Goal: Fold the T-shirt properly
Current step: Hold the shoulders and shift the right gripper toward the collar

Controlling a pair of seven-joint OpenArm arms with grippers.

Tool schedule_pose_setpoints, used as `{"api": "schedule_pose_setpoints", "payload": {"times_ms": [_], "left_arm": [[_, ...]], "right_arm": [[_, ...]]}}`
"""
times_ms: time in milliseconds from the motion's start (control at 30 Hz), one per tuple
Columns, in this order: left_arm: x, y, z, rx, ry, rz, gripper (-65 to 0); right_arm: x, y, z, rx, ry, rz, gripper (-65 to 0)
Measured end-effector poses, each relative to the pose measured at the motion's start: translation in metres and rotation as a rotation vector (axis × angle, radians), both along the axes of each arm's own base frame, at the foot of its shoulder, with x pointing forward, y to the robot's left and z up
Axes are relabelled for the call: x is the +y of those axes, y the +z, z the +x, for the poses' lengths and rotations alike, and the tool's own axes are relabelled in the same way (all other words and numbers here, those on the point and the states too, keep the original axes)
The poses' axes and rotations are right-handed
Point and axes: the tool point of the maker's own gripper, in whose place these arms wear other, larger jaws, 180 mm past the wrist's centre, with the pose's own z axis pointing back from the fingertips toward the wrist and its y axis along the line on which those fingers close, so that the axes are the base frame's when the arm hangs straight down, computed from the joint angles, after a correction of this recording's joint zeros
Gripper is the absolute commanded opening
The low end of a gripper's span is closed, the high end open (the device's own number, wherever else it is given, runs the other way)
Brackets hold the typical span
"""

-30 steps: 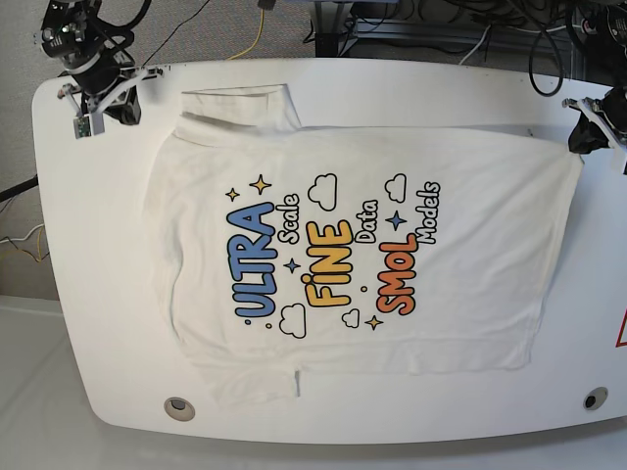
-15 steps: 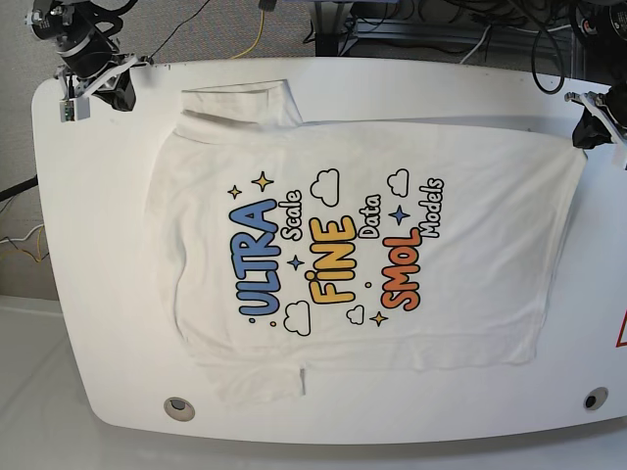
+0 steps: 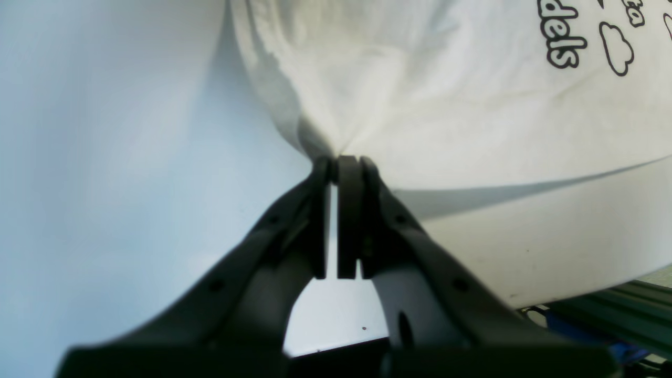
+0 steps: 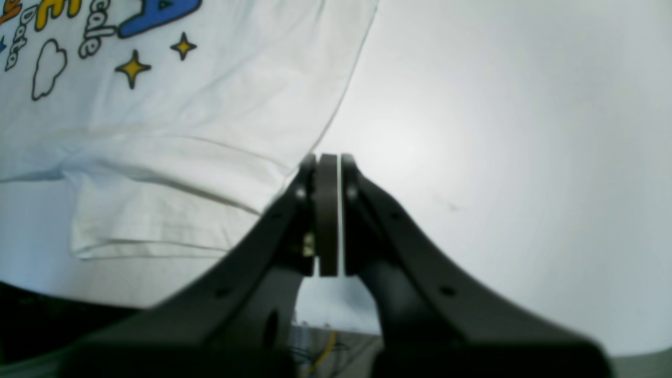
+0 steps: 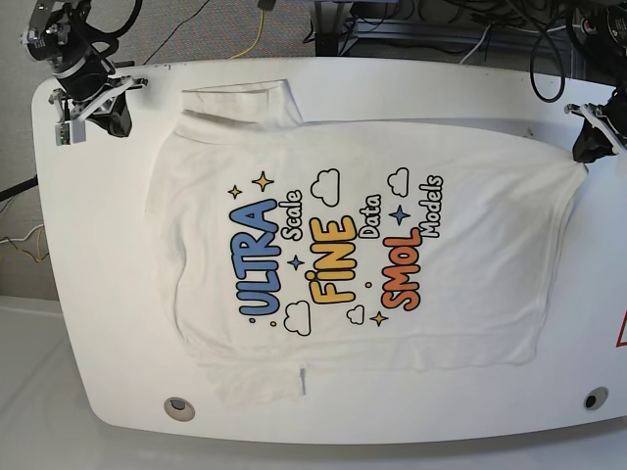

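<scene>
One garment, the T-shirt (image 5: 362, 255), is lying spread print-up on the white table (image 5: 88, 294), between the two grippers.

Left gripper (image 3: 341, 164): jaws are closing on a pinch of the hem corner, with cloth gathering into a pucker right at the tips and fanning away ahead of them. That corner is lifting clear of the table, judging by the shadow under it.

Right gripper (image 4: 326, 157): jaws are pressing together on nothing. The shirt's shoulder edge is running just beside the tips, on their left, with a sleeve (image 4: 157, 220) lying flat further off to that side.

Step in hand, as a judgement: the opening of the fold, with only one corner taken. The next move is calling for the right gripper to open and take the shoulder or collar edge beside it, so both ends are carrying over together; a one-sided pull is likely to skew the cloth.

Writing readable in the base view: "ULTRA Scale" in blue, "FINE Data" in yellow, "SMOL Models" in orange, with clouds and stars around. The left wrist view is catching only "dels" and "ta".
</scene>
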Motion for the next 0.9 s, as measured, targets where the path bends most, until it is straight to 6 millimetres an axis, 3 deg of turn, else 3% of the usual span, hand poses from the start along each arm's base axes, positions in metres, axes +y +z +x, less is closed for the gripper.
{"api": "schedule_pose_setpoints", "payload": {"times_ms": [200, 433, 900], "left_arm": [[-0.025, -0.024, -0.020, 0.072, 0.002, -0.060, -64.1], [-0.018, -0.005, -0.005, 0.029, -0.019, -0.005, -64.1], [-0.020, -0.008, -0.007, 0.052, -0.022, -0.009, -64.1]], "right_arm": [[0.012, -0.016, -0.011, 0.082, 0.009, 0.038, -64.7], [0.006, -0.009, 0.003, 0.055, 0.005, 0.020, -64.9], [0.009, -0.007, 0.008, 0.038, 0.011, 0.032, -64.5]]}}
